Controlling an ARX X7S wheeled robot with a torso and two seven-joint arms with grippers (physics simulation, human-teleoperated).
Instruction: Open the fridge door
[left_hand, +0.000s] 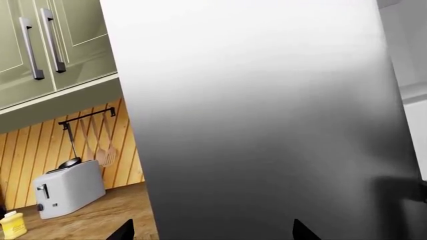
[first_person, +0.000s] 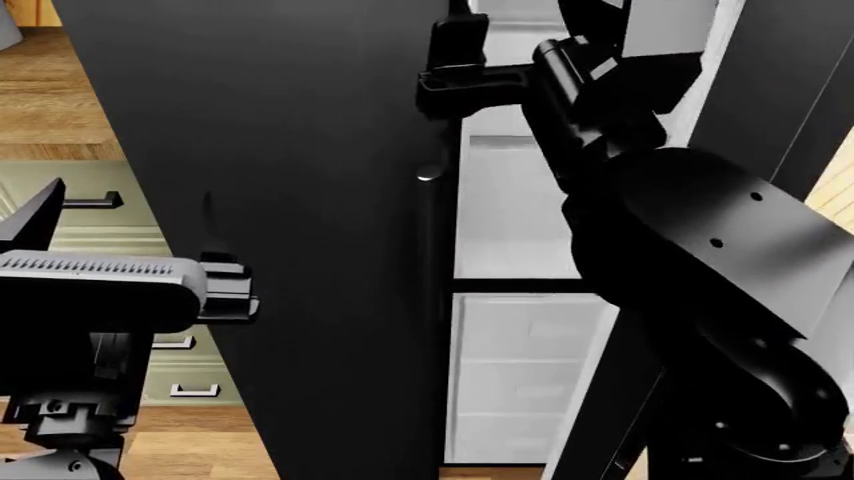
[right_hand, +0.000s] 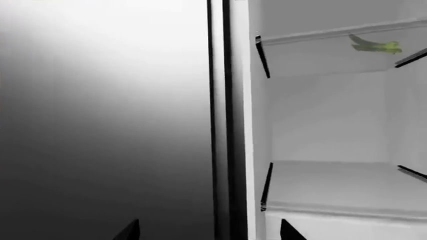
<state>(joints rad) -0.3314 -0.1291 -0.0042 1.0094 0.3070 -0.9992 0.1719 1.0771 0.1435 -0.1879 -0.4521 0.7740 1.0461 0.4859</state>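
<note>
Near left, my left gripper (first_person: 227, 290) sits against the black left leaf (first_person: 267, 200); grip state unclear. Farther right, my right gripper (first_person: 447, 75) is at the leaf's edge, unclear too. The fridge door (first_person: 781, 80) stands open, white shelves (first_person: 514, 270) showing.

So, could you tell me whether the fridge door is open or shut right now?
Open. In the head view the white shelves inside the fridge show past the edge of the closed left leaf, and the right wrist view looks straight onto a shelf.

green cabinets (left_hand: 40, 45), wooden counter (left_hand: 100, 220)
</note>
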